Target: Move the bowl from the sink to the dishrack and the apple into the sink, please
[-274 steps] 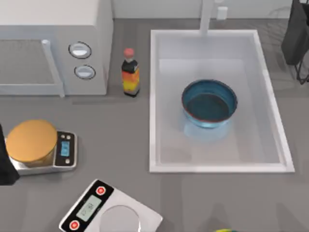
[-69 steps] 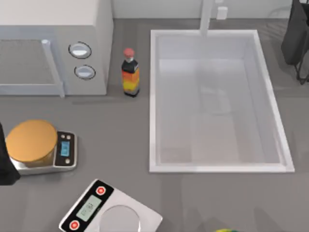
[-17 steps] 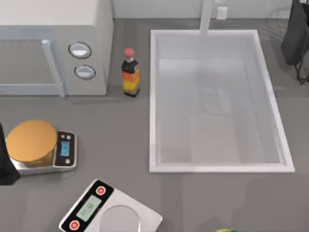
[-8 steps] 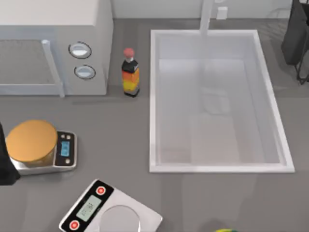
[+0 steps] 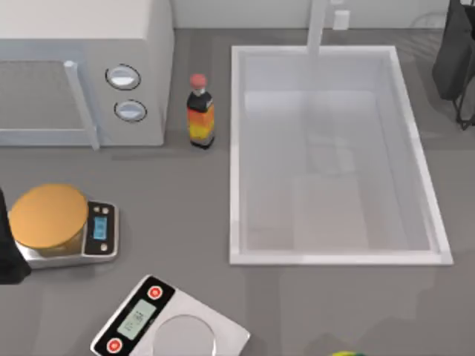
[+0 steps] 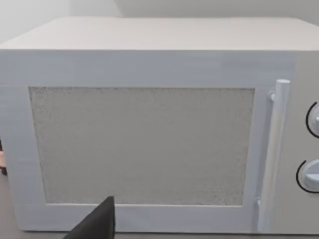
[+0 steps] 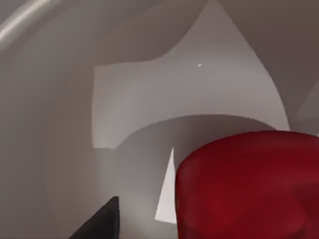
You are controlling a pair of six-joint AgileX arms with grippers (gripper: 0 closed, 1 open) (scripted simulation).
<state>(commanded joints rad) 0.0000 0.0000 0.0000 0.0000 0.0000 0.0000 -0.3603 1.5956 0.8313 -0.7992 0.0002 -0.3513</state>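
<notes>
Bowl gone from sink (image 5: 236, 148); apple (image 7: 249, 184) beside right claw.

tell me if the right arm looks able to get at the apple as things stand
Probably yes: in the right wrist view the apple looms large and close ahead, with nothing standing between it and that camera. How the fingers sit around it cannot be told.

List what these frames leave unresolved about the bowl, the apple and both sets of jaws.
- Bowl: the sink holds nothing; whether the bowl reached the dishrack is cut off by the top view's right edge.
- Apple: close up in the right wrist view; whether it is gripped cannot be told.
- Left jaws: one dark tip before the microwave; the rest is cut off by the frame edge.
</notes>
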